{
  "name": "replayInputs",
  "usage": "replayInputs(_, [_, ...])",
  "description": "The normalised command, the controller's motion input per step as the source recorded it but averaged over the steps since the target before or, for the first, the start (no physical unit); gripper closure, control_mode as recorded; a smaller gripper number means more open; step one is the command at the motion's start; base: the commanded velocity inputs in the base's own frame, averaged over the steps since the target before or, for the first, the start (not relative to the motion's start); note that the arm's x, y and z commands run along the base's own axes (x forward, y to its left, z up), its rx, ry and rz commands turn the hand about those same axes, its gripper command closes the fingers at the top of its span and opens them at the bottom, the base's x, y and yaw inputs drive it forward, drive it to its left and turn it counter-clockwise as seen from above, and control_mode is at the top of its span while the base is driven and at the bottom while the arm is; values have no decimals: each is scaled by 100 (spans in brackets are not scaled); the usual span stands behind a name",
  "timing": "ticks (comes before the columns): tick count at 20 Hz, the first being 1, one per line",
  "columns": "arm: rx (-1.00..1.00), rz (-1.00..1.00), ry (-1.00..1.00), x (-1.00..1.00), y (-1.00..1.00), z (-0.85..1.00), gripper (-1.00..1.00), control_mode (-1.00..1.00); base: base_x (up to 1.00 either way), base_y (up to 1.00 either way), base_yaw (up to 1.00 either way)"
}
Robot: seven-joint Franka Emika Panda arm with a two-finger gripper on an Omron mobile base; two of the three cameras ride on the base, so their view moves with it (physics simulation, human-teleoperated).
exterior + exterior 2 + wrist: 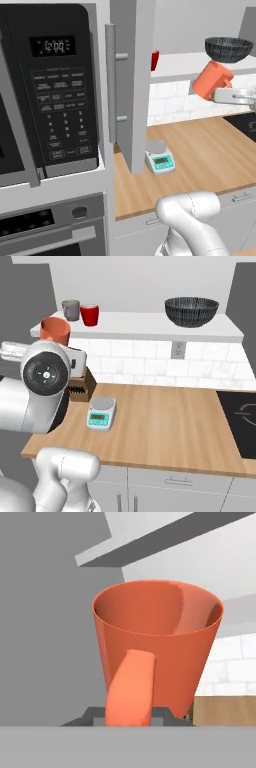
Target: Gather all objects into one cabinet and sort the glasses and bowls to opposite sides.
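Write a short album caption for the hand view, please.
Orange mug, handle facing the camera, held upright in the pincer beside the grey cabinet door.

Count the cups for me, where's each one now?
3. The orange mug is held up in the gripper, below the shelf's left end. The grey mug and red cup stand together on the shelf's left side.

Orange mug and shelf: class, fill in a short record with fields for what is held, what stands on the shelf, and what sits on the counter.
held: orange mug, gripped at its handle by the gripper, off the shelf
shelf left: grey mug beside red cup
shelf right: dark bowl, apart from the cups
shelf: white shelf
counter: kitchen scale on the wooden counter
cabinet door: open
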Motion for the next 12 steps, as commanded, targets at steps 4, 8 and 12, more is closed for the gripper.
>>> replayInputs(4, [-1, 0, -7, 31, 33, 0, 100, -100, 0, 0, 0])
replayInputs(8, [-12, 0, -11, 33, 40, 2, 100, -100, 0, 0, 0])
replayInputs(12, [-11, 0, 5, 38, 12, 19, 100, -100, 0, 0, 0])
